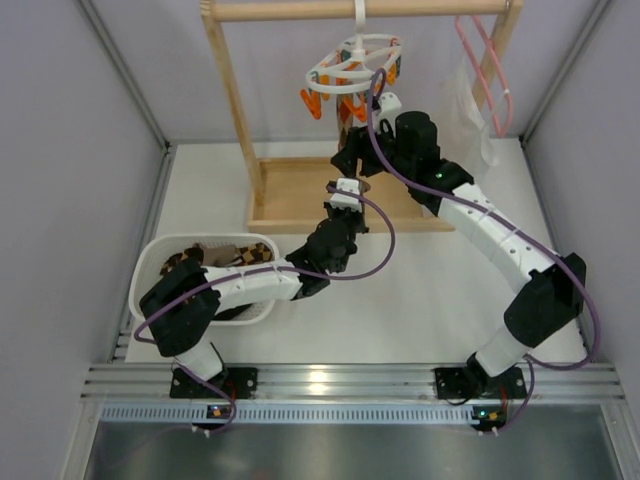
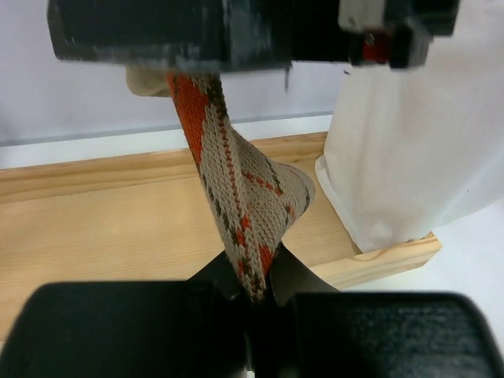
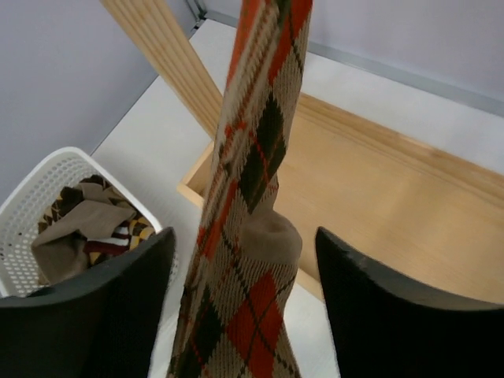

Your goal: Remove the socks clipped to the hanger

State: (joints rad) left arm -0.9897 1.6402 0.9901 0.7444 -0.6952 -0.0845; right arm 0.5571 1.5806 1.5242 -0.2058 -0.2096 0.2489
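Sock (image 2: 244,197) update: the orange, tan and brown argyle one is stretched upright over the wooden rack base (image 2: 102,236). Its lower end is pinched in the left tool (image 2: 256,276), jaws clamped right on the fabric. Higher up, the right tool (image 3: 244,235) sits around the same sock with its jaws spread. There's a finger (image 3: 118,307) on each side and a sliver of gap on both, so no squeeze there.

From above, the right tool is just under the white ring hanger (image 1: 345,66) with its orange clips, and the left tool sits lower, over the rack base. The arms cover the lower part of the sock in that view, though, and I can't tell whether its top is in a clip.

Only the right wrist camera gives a close look at the white basket (image 3: 24,236) on the desk (image 1: 430,290), with more socks (image 3: 87,228) piled inside. The left wrist camera instead shows a white bag-like garment (image 2: 409,157) hanging just beside the sock.
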